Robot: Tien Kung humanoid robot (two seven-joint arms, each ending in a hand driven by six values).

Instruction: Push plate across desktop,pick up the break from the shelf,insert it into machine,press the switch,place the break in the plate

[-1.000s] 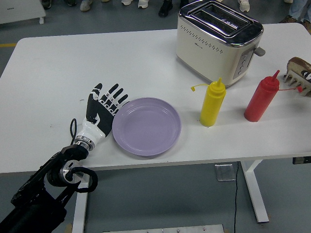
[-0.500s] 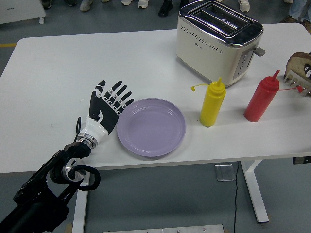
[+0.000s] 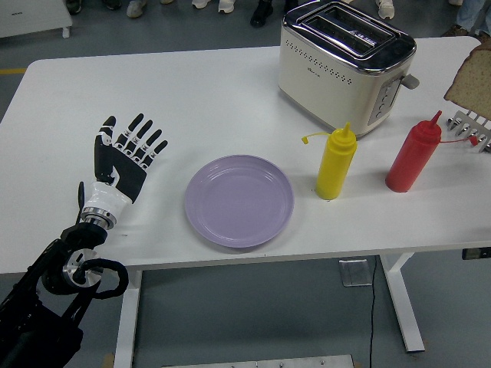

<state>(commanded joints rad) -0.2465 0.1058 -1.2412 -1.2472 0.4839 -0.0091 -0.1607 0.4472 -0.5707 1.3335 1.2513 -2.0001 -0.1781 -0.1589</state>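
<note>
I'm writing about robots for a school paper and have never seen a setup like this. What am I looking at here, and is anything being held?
You are looking down from a camera on the robot's head. The black arm at lower left ends in its left hand, fingers spread, holding nothing, apart from the purple plate. On the white table also stand a cream toaster, a yellow squeeze bottle and a red squeeze bottle. At the right edge a slice of bread sits raised above a small rack; what lifts it is outside the picture.

Yellow squeeze bottle [image 3: 335,164] & red squeeze bottle [image 3: 412,155] upright, apart, on white table [image 3: 192,92].
</note>
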